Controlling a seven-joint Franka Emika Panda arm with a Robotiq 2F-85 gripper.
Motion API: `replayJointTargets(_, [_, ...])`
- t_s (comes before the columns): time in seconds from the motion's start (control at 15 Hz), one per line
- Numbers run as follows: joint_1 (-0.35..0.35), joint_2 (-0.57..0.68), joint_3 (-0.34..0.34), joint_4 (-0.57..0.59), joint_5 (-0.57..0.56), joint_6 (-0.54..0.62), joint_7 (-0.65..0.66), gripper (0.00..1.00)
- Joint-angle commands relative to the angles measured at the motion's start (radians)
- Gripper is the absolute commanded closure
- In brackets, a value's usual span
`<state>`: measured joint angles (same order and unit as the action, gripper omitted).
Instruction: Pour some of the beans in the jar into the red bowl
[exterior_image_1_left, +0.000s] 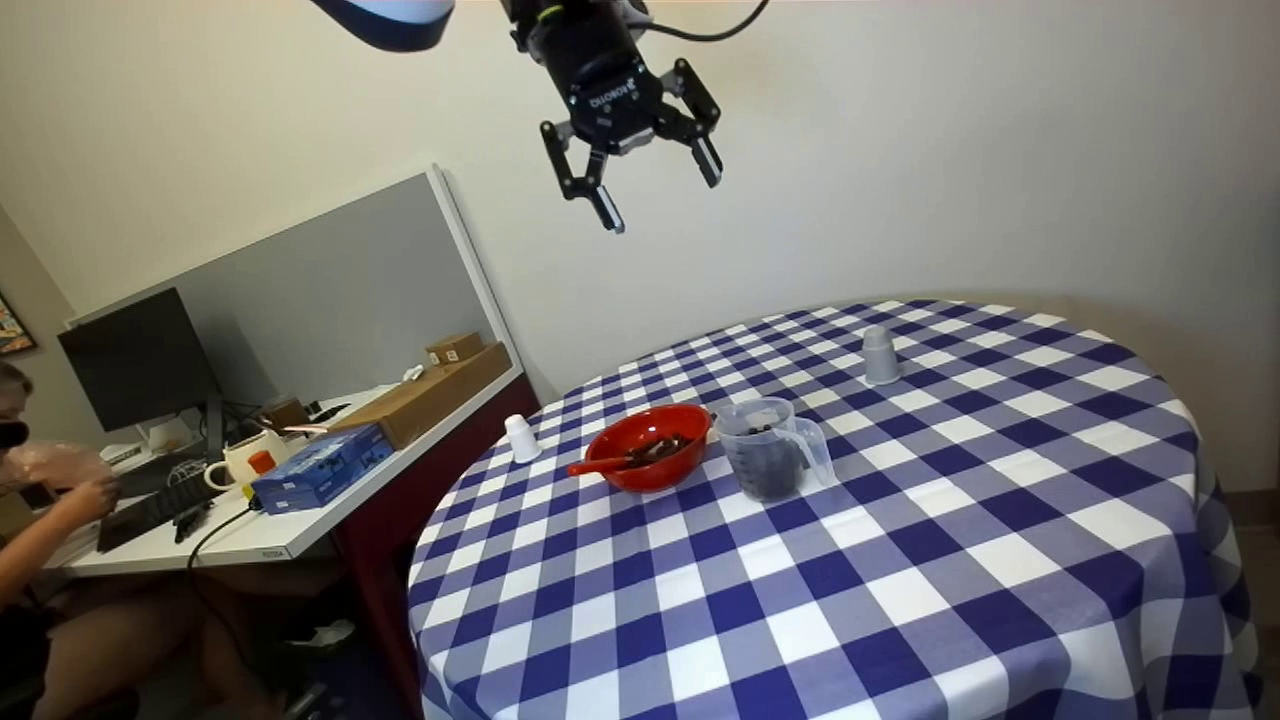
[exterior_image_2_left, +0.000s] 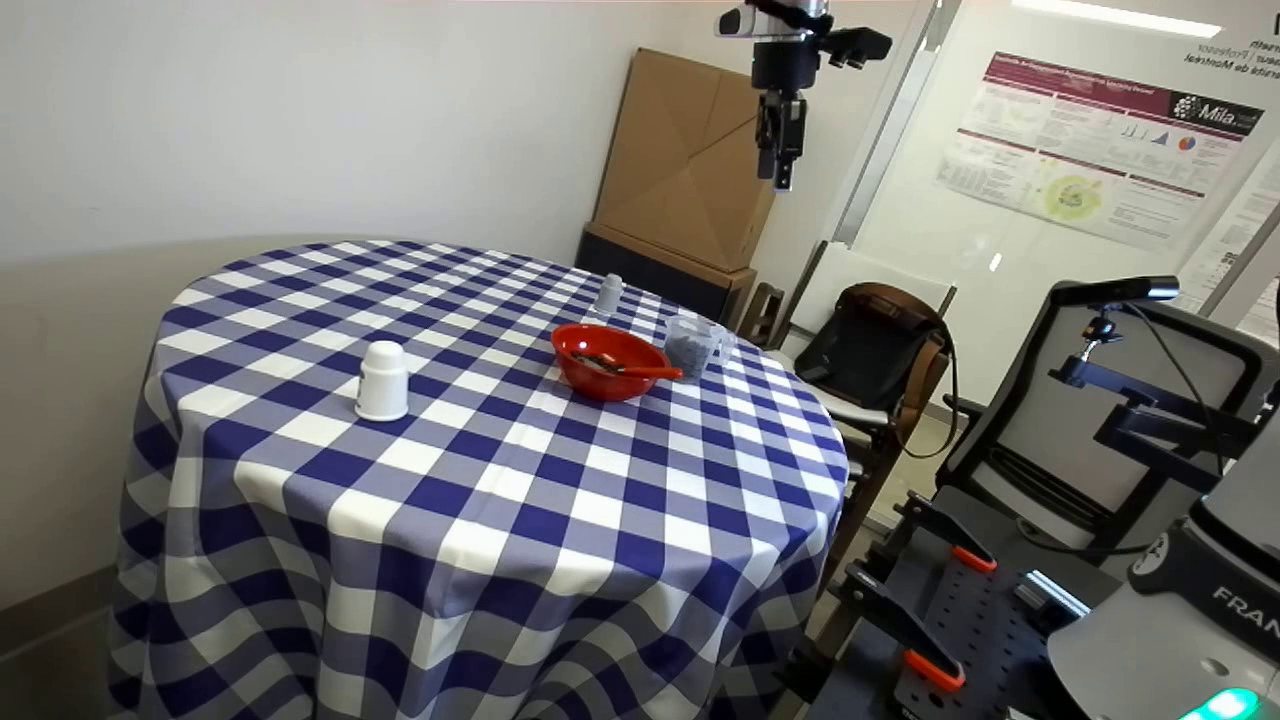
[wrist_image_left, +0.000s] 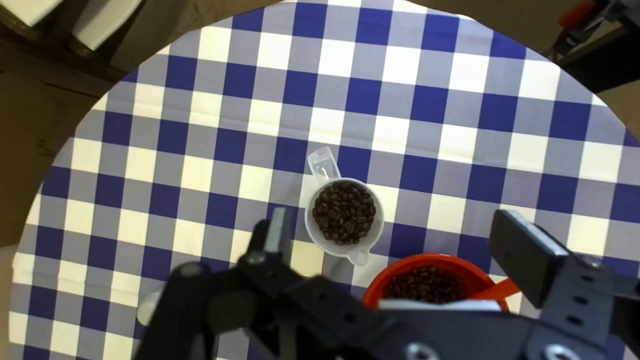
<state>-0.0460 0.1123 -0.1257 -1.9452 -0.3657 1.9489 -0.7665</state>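
Claw (exterior_image_1_left: 665, 206), in an exterior view: yours hangs well above the checked tablecloth (exterior_image_1_left: 880, 600), its fingers (exterior_image_1_left: 606, 210) spread wide with plain wall (exterior_image_1_left: 900, 150) showing between them, touching nothing you can see.
Jar (exterior_image_1_left: 757, 450), same view: your clear, handled jar stands upright just beside the red bowl (exterior_image_1_left: 655, 478); the beans (exterior_image_1_left: 770, 475) inside it read as one dark mass through the side.
Red handle (exterior_image_1_left: 597, 466), same view: it juts over the bowl's rim, and you cannot make out its other end inside.
Edges: your arm (exterior_image_1_left: 390, 22) is cut off at the top, and a person (exterior_image_1_left: 130, 625) at the side is only partly in view.
Claw (exterior_image_2_left: 775, 176), in an exterior view: it shows side-on, one finger overlapping the other, so from here you cannot tell the gap.
Jar (exterior_image_2_left: 692, 340), same view: the red handle crosses in front of its lower part, and the jar's pale grip is hard to make out.
Claw, in the wrist view: your fingers stand far apart, the jar and its single beans showing plainly between them.
Hidden there: the claw's body covers part of the bowl, where more beans lie; a pale thing (wrist_image_left: 148, 307) is half covered, its shape unclear.
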Motion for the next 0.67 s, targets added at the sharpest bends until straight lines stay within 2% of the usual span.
replayJointTargets(0.0, [-0.031, 0.126, 0.021, 0.123, -0.028, -0.008, -0.098, 0.0])
replayJointTargets(0.33, [-0.061, 0.246, 0.031, 0.202, -0.017, 0.004, -0.189, 0.0])
replayJointTargets(0.6, [-0.071, 0.324, 0.025, 0.248, -0.042, -0.003, -0.198, 0.0])
